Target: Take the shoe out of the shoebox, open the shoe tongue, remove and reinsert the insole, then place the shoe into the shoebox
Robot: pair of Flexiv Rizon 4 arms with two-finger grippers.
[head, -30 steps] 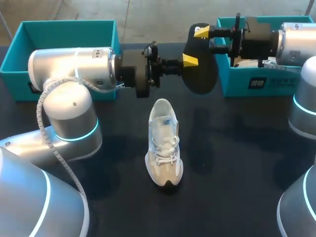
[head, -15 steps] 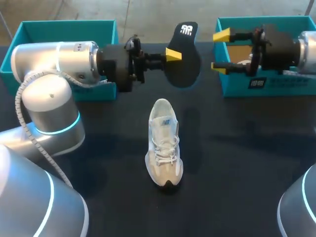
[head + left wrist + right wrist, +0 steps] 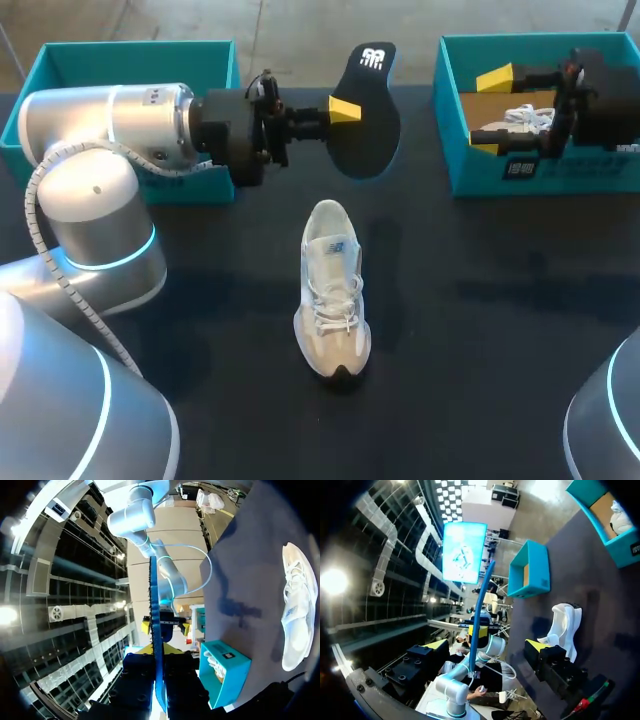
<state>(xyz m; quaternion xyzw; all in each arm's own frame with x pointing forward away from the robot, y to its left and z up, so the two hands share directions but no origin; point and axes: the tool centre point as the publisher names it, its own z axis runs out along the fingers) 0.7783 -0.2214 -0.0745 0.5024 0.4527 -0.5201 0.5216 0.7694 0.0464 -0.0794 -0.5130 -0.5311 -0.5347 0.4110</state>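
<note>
Insole (image 3: 365, 140): pinched by its edge in left gripper (image 3: 345, 112), might slip tbh
Right gripper (image 3: 490, 112): wide open, empty
Shoe (image 3: 332, 290): loose, could tip on reinsertion

Left arm shell (image 3: 110, 120): I see smooth silver casings, rounded like drums, with two small dark marks near the wrist end.
Light ring (image 3: 135, 255): a thin glowing cyan band round the left arm's domed joint.
Cable (image 3: 32, 215): a white ribbed hose that loops out beside the light ring and trails on past it.
Left wrist (image 3: 235, 135): matte black, on the far side of the silver drum from the light ring, with thin wires at its flange.
Left hand (image 3: 345, 112): black fingers, bright yellow tip.
Right wrist (image 3: 605, 100): a black block, far across from the light ring.
Right hand (image 3: 492, 112): black bolted finger blocks with yellow wedge tips.
Near shells (image 3: 60, 420): silver, banded in the same cyan.
</note>
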